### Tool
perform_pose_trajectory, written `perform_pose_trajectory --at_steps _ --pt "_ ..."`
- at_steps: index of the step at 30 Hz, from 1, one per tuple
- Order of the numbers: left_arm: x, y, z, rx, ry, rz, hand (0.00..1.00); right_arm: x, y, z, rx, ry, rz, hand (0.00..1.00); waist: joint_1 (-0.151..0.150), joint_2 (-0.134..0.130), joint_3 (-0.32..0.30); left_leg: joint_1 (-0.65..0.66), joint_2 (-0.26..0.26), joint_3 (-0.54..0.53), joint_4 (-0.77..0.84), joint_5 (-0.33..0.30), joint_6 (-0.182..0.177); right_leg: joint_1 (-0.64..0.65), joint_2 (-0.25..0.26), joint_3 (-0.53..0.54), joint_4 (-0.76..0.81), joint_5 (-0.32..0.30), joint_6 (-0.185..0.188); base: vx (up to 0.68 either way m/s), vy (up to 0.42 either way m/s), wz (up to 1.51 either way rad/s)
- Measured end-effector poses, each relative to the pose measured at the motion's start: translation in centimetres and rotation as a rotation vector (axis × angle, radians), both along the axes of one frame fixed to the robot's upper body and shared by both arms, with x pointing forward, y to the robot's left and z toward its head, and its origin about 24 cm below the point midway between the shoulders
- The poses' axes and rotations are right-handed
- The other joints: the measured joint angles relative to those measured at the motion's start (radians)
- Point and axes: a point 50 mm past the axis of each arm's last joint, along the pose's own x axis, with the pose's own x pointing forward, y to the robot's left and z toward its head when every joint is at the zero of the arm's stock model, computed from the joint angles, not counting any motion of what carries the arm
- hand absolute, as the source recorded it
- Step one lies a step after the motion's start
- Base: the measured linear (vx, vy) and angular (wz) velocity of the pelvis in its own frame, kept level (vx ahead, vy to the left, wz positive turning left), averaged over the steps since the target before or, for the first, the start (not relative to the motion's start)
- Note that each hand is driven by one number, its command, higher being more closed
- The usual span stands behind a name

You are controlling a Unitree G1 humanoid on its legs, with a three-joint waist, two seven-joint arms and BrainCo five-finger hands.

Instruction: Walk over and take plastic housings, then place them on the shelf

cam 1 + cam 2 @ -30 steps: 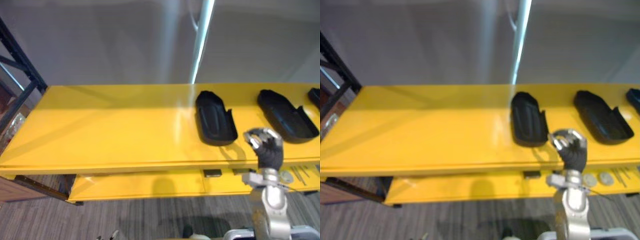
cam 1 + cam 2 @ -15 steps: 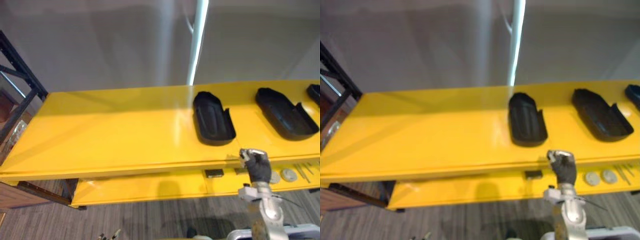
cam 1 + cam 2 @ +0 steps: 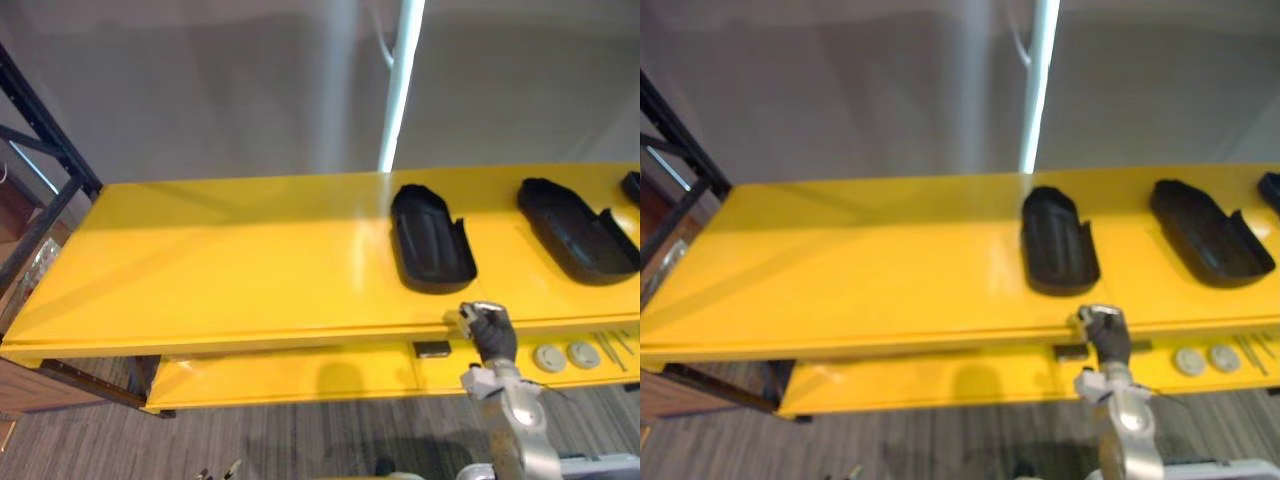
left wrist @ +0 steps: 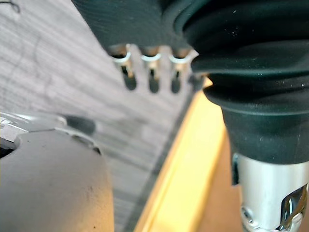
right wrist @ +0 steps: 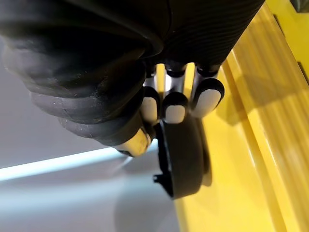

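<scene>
The shiny yellow shelf (image 3: 220, 270) holds black plastic housings (image 3: 432, 240), long rounded shells lying apart. The right hand (image 3: 487, 328) is curled in an empty fist at the shelf's front edge. The left hand (image 4: 151, 62) hangs over the stripy grey floor (image 4: 48, 72), open

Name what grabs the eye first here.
A long bright yellow shelf spans the view, with black plastic housings lying hollow side up on its right half. The right hand, fingers curled and empty, is at the shelf's front edge, just in front of the leftmost one.
</scene>
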Motion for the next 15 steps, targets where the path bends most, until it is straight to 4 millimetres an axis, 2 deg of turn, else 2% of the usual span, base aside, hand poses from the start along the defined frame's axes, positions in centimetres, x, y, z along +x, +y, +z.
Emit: perform_pose_trajectory --at_steps 7,15 --pt "0.0 0.0 0.0 -0.001 0.002 -0.002 0.00 1.0 0.0 -0.3 0.002 0.010 -0.003 1.00 0.020 0.002 -0.001 -0.002 -0.001 -0.010 0.000 0.001 0.000 0.003 -0.002 -0.012 0.000 0.000 0.000 0.00 0.000 0.03" --pt "-0.2 0.0 0.0 -0.002 0.008 -0.001 0.00 2.3 -0.2 -0.3 -0.015 0.015 -0.022 1.00 0.025 0.001 -0.001 -0.001 -0.006 -0.026 -0.003 0.005 0.002 0.012 -0.004 -0.024 0.000 0.000 0.000 0.01 0.001 0.05"
